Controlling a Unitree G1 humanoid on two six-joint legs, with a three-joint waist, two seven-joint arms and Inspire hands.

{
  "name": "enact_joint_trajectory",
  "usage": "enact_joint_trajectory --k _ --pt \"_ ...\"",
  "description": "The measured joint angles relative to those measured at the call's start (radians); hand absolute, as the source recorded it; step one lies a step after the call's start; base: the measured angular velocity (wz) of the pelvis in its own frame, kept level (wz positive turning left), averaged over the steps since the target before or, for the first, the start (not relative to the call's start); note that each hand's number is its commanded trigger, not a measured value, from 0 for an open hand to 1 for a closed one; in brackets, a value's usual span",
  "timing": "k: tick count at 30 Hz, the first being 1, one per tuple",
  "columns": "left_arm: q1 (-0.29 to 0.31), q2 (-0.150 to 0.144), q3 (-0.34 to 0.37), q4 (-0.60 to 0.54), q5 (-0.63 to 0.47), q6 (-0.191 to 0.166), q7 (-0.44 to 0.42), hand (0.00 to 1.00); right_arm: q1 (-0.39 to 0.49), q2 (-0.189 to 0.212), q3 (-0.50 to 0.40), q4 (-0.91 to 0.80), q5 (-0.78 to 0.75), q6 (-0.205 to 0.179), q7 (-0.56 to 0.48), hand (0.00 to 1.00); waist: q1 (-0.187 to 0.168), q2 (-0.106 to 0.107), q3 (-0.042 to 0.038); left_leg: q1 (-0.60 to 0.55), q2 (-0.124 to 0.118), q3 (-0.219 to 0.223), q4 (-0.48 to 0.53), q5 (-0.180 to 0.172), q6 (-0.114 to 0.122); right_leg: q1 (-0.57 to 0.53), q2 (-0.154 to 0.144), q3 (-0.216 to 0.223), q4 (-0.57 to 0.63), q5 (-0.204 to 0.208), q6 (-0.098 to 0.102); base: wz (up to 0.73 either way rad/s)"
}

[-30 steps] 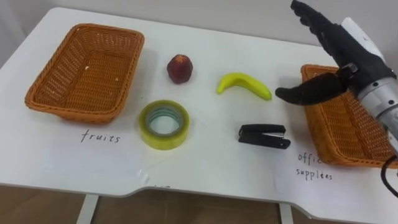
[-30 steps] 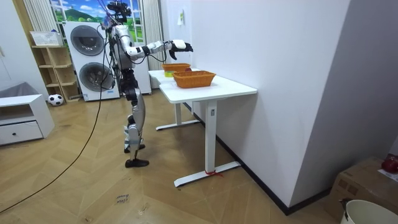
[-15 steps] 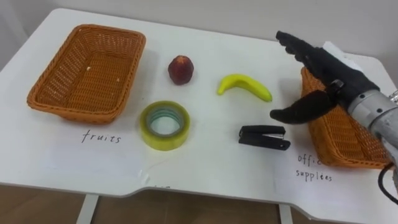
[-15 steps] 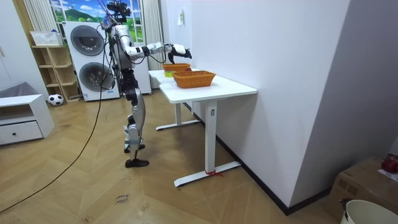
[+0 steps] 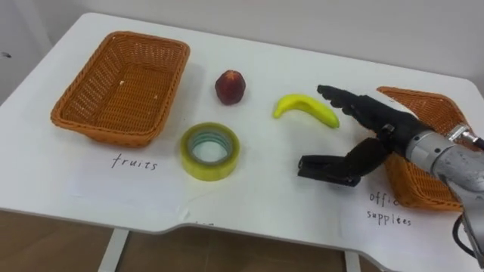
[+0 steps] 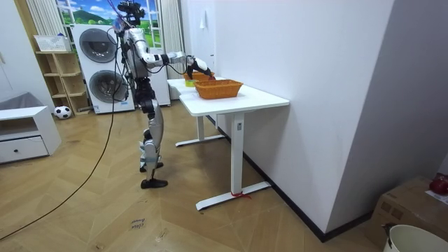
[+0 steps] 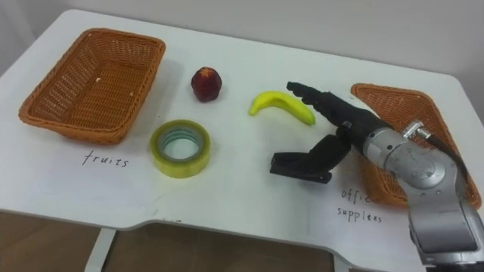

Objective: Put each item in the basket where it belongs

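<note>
Busy with the stapler (image 5: 318, 168) just beside the office basket (image 5: 416, 94), hovering the right hand (image 5: 382, 132) over it, splayed and unclosed; next calls for pinching it and lifting into that basket.

Right hand (image 5: 382, 125) over stapler (image 5: 314, 167), banana (image 5: 306, 108) just beside it, bare table (image 5: 265, 162) between stapler and tape (image 5: 209, 150)

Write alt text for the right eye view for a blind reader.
The robot's open right hand reaches over a black stapler on a white table. A banana, red fruit and tape roll lie between the fruits basket and the supplies basket.
</note>
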Motion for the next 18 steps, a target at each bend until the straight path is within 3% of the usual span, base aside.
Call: enact_joint_trajectory --k 14,18 --pt "-0.009 -0.003 -0.009 0.007 0.0 0.0 0.002 0.0 0.013 0.036 0.032 0.07 -0.029 0.0 0.011 0.0 0.003 0.007 0.0034 -0.001 -0.001 -0.001 0.001 0.0 0.0 0.001 0.0 0.0 0.0 0.0 0.0 0.0" --pt "-0.013 -0.01 -0.019 0.006 0.0 0.0 0.006 0.0 0.022 0.04 0.032 0.075 -0.038 0.0 0.013 0.0 0.003 0.021 -0.0048 0.001 -0.001 -0.001 0.001 0.0 0.0 0.002 0.0 0.0 0.0 0.0 0.0 0.0"
